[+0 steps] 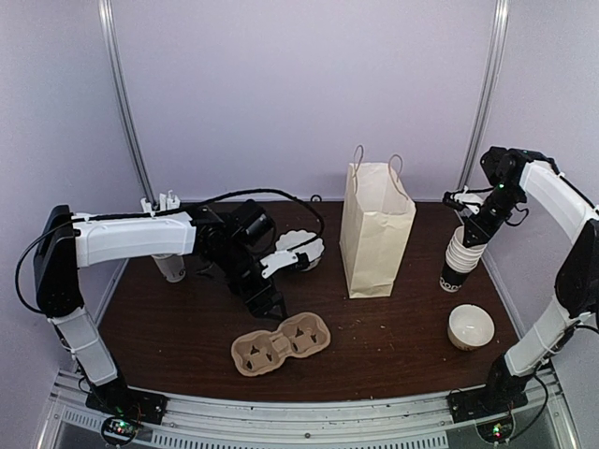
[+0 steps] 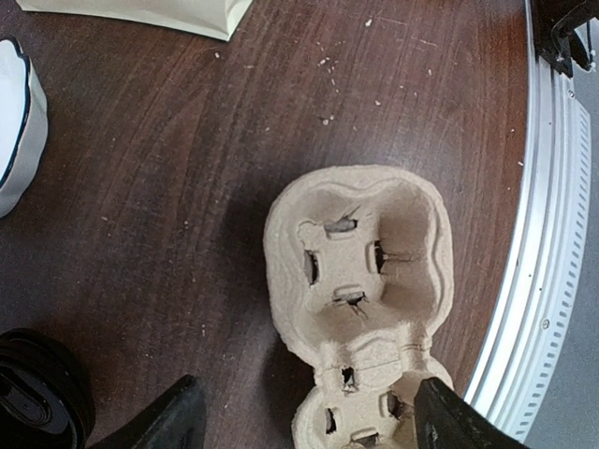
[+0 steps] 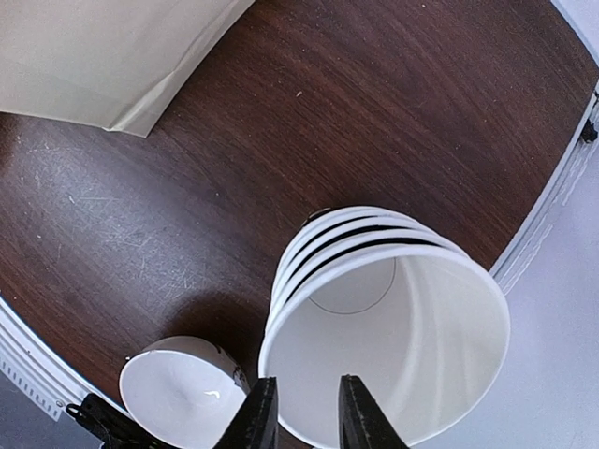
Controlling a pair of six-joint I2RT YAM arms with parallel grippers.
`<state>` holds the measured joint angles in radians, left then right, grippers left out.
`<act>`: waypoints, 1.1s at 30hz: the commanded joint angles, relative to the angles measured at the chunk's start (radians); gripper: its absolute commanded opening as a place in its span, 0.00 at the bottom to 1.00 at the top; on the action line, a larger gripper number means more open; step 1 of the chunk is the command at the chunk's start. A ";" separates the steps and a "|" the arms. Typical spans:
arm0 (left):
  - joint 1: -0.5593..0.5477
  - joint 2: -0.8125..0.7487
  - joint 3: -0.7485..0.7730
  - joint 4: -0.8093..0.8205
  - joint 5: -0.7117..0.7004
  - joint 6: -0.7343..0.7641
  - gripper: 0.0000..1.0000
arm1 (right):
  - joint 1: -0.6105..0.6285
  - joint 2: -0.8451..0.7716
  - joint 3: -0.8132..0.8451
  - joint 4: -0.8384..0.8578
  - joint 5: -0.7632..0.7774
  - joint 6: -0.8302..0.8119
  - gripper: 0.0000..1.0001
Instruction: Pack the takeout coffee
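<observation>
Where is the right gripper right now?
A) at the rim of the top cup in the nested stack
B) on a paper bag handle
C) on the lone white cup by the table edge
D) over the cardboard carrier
A: in the right wrist view the right gripper straddles the near rim of the top cup in the stack of cups, one finger outside and one inside.

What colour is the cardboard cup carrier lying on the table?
Pale beige-brown, plain with no print; the cup carrier shows best in the left wrist view.
</observation>
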<state>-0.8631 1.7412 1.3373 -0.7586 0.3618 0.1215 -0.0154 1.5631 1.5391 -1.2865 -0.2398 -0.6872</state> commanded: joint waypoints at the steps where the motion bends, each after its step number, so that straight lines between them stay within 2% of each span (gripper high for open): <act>1: 0.001 0.011 0.025 0.008 -0.007 0.016 0.80 | 0.008 0.019 0.021 -0.021 -0.005 -0.008 0.24; 11: 0.002 0.003 0.021 0.008 -0.003 0.020 0.81 | 0.015 -0.016 0.071 -0.069 -0.034 0.016 0.28; 21: 0.001 -0.003 0.019 0.008 -0.004 0.021 0.80 | 0.052 0.003 -0.010 -0.022 0.044 0.047 0.24; 28: 0.001 -0.003 0.020 0.007 -0.005 0.023 0.80 | 0.074 0.010 -0.011 -0.030 0.082 0.044 0.13; 33: 0.001 -0.005 0.019 0.008 -0.002 0.021 0.80 | 0.081 0.007 -0.013 -0.018 0.103 0.058 0.09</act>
<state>-0.8631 1.7412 1.3373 -0.7586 0.3588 0.1265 0.0532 1.5658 1.5288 -1.3128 -0.1787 -0.6468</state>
